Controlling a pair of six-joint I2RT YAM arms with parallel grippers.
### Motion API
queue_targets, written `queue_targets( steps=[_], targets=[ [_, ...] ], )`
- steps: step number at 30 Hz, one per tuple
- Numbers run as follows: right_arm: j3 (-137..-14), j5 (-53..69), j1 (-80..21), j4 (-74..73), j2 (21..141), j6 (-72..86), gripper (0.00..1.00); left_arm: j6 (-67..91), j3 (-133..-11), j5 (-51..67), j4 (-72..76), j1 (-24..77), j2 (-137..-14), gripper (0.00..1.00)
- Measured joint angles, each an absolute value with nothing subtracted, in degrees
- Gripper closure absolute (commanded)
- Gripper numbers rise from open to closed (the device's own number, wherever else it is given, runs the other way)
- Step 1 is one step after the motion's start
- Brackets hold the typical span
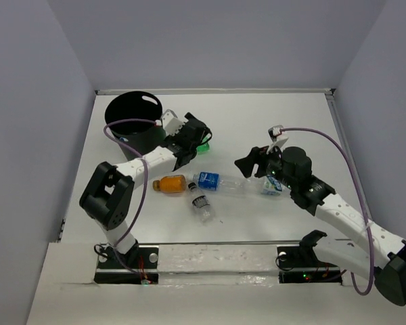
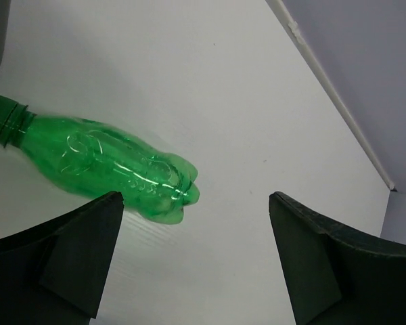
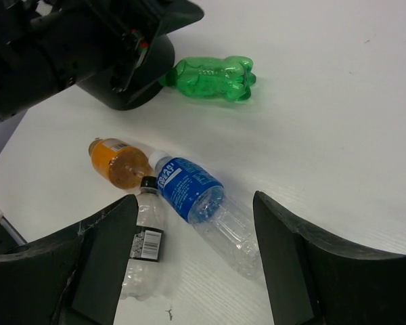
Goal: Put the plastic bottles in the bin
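Soft, even light from above washes the white table (image 2: 223, 81). The green bottle (image 2: 101, 162) lies sharp, glinting faintly, a pale shadow tucked under it. Nearer the lens than the bottle, black fingers (image 2: 68, 264) lose detail, slightly soft.

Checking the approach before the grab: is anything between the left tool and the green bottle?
Nothing visible does. The left tool is open, and the green bottle lies on its side on the table just ahead of it, beside the bin.
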State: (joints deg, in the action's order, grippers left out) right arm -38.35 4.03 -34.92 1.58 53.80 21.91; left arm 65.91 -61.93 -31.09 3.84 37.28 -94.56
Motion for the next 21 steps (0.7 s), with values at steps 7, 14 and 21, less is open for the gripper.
queue_targets(
  steps=[7, 14, 21],
  targets=[
    [-36.2, 7.4, -34.9, 0.4, 51.3, 21.6, 0.26, 70.7, -71.6, -36.2, -2.0, 37.2, -102.3, 0.01],
    [-35.4, 8.8, -34.9, 0.2, 49.3, 21.0, 0.26, 72.1, -73.3, -37.9, -5.5, 38.5, -103.1, 0.01],
    [-35.2, 7.9, -34.9, 0.0, 47.3, 20.1, 0.28, 69.9, -74.2, -39.5, -9.8, 44.6, -104.3, 0.01]
  ],
)
